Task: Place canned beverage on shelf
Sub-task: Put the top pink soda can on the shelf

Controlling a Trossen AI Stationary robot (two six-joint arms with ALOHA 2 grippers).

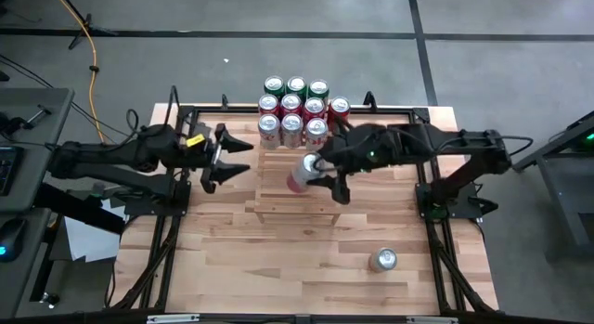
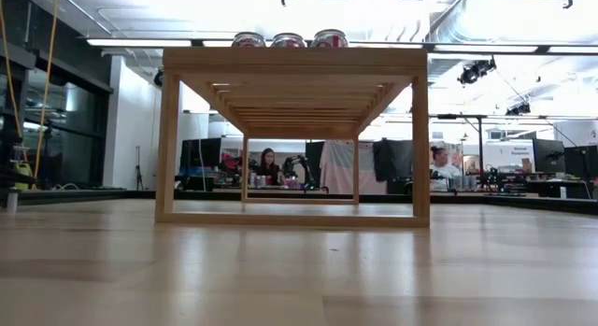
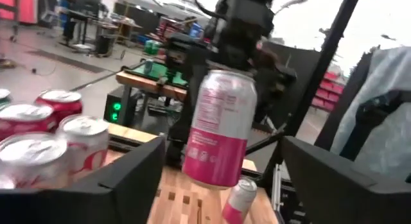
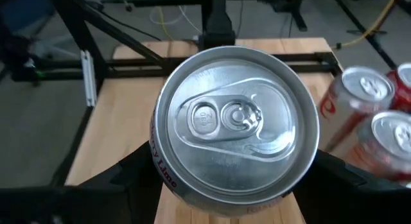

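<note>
Right gripper clasping pink-and-white can, silver top

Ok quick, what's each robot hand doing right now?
Left end effector: open, holding nothing, beside the shelf.
Right end effector: closed on the pink can, above the shelf.
</note>
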